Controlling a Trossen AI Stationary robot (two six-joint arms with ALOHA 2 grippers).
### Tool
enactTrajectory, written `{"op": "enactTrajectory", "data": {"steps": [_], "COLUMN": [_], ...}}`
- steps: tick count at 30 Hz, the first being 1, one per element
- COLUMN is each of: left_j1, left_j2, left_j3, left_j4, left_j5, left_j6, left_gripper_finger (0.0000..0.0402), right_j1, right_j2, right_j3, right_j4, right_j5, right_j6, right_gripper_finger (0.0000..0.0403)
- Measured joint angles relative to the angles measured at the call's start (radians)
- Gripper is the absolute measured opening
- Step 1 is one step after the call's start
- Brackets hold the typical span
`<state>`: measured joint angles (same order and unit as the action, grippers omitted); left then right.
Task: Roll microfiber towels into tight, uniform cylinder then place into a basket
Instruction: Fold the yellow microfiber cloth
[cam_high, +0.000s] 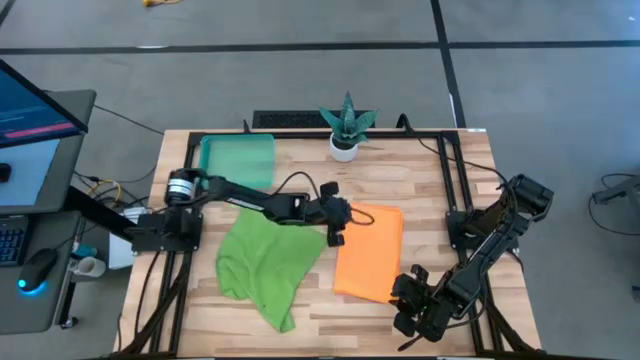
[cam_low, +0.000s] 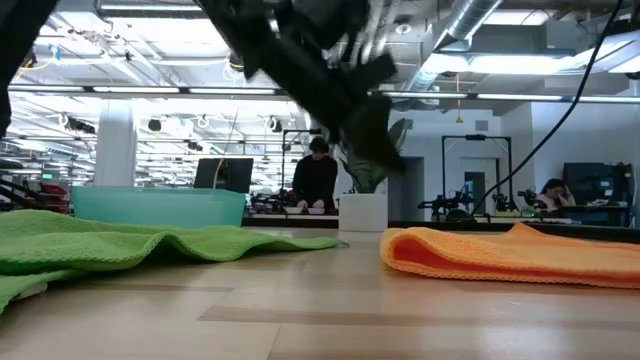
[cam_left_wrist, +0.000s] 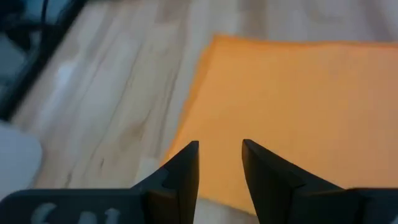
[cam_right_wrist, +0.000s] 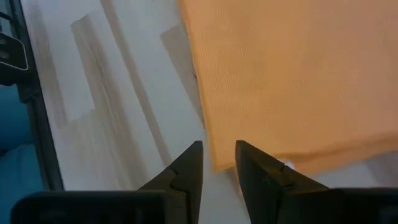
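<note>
Orange microfiber towel (cam_high: 370, 253) lies flat on the wooden counter (cam_high: 420, 185), right of centre, appears folded to a tall rectangle, not yet rolled. Low view shows its near-left edge as a rounded fold, w/ no tight roll formed.

Left hand (cam_high: 336, 226) hangs at the towel's upper left corner. In left wrist view its fingers (cam_left_wrist: 183, 171) stand a narrow gap apart w/ nothing between them, poised just above the orange edge. Right hand (cam_high: 408, 297) sits at the towel's lower right corner. Right wrist view shows its fingers (cam_right_wrist: 186, 168) likewise narrowly parted and empty, over the cloth's corner, where a bit of white shows under the edge, perhaps the tag.

Lime green towel (cam_high: 265, 265) lies crumpled left of the orange one, just beside it; whether they touch can't be told. Teal basket (cam_high: 237, 160) sits empty at the counter's back left, well apart from both hands. Small potted plant (cam_high: 346, 128) stands at the back edge, mid-counter.

Judgement: step in hand is approach to the orange towel, prior to rolling; neither towel rolled, nothing in basket, so task is at an early stage. Next move likely calls for both hands to drop onto opposite ends of one edge, pinch it evenly and turn it over together, keeping the roll straight.
</note>
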<state>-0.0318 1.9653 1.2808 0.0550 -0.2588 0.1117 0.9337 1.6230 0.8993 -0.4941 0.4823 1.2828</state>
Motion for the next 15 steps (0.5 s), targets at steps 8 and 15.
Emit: {"op": "enactTrajectory", "data": {"steps": [8,15], "left_j1": [-0.192,-0.362], "left_j2": [-0.171,-0.207], "left_j3": [0.001,0.001], "left_j4": [-0.174,-0.241], "left_j5": [-0.139,-0.338], "left_j6": [0.140,0.183], "left_gripper_finger": [0.0114,0.0114], "right_j1": [-0.035,-0.080], "right_j2": [0.000,0.000], "right_j3": [0.002,0.117], "right_j4": [0.006,-0.110], "right_j5": [0.052,0.161], "right_j6": [-0.112,-0.267], "right_gripper_finger": [0.0118,0.0118]}}
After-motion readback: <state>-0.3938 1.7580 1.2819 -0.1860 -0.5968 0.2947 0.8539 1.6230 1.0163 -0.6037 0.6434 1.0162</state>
